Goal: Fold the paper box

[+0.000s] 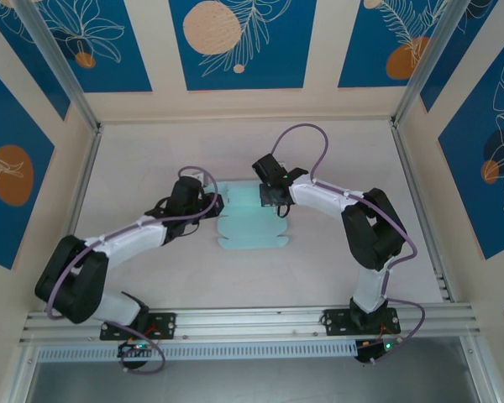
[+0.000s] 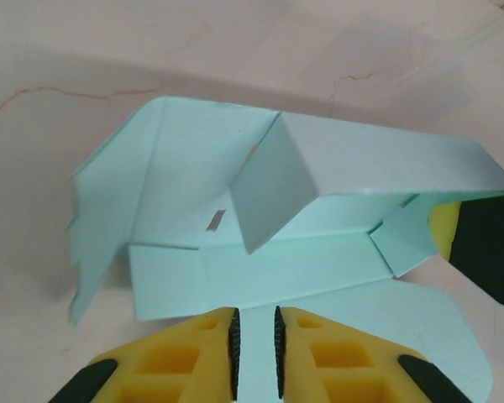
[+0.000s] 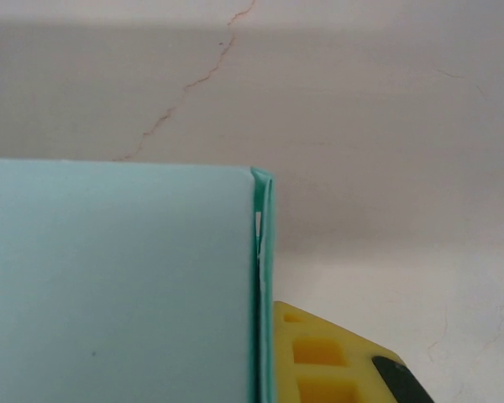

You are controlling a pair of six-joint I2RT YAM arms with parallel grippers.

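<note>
The paper box (image 1: 250,228) is a pale blue die-cut card, partly folded, in the middle of the table. In the left wrist view the paper box (image 2: 319,260) has a long side wall and an inner flap standing up. My left gripper (image 2: 254,348) hovers over its near flat panel, jaws a narrow gap apart with nothing between them. From above, the left gripper (image 1: 212,204) sits at the card's left edge. My right gripper (image 1: 275,199) is shut on the raised wall at the far right corner. The doubled card edge (image 3: 264,277) lies against its one visible yellow finger (image 3: 319,353).
The pale tabletop (image 1: 151,151) is walled on three sides by blue patterned panels, with metal posts (image 1: 67,75) at the corners. An aluminium rail (image 1: 252,319) carrying both arm bases runs along the near edge.
</note>
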